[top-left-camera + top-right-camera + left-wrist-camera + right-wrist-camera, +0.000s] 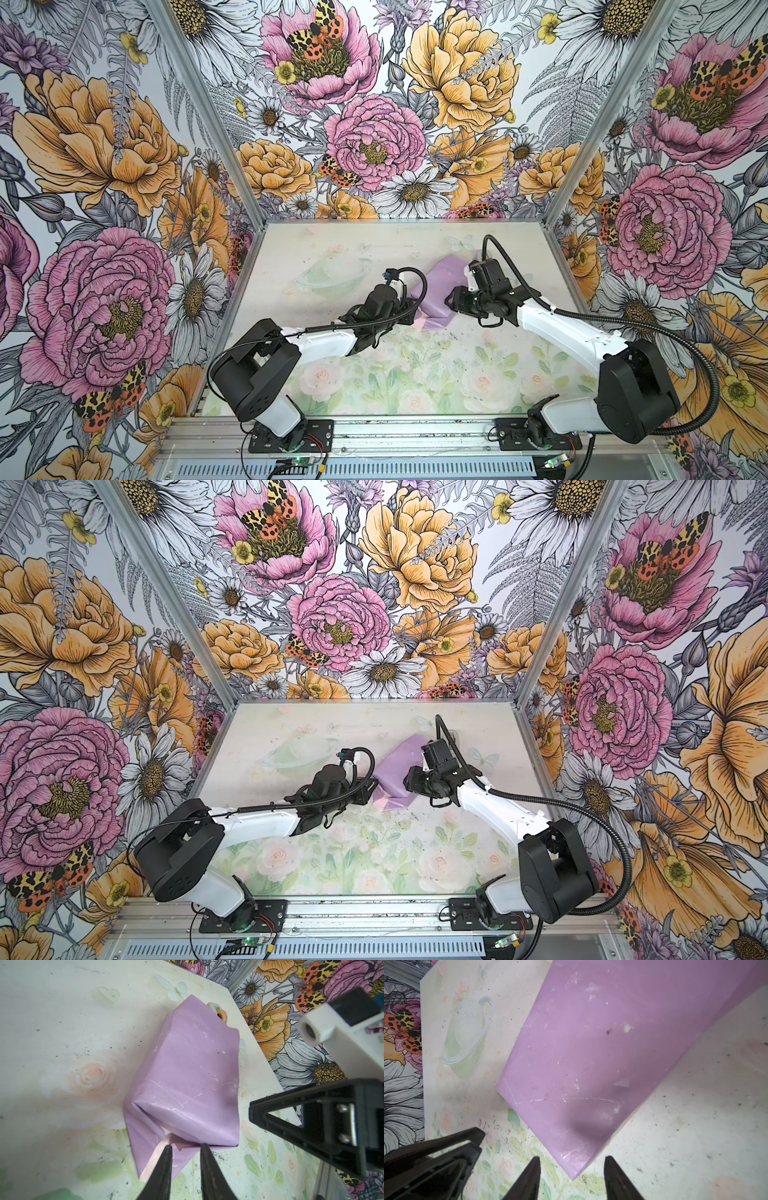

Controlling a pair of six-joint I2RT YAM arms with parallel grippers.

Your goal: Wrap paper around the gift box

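One folded paper (187,1074) on one table (62,1022) is recorded; left hand (186,1145) slightly parted at its flap, right hand (572,1157) open around its corner.

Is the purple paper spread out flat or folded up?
Folded: the paper forms a boxy bundle with creased edges, one loose flap lying at the left gripper.

Both arms stretch toward the middle, left claw (186,1146) narrowly parted, right claw (573,1159) spread wider.
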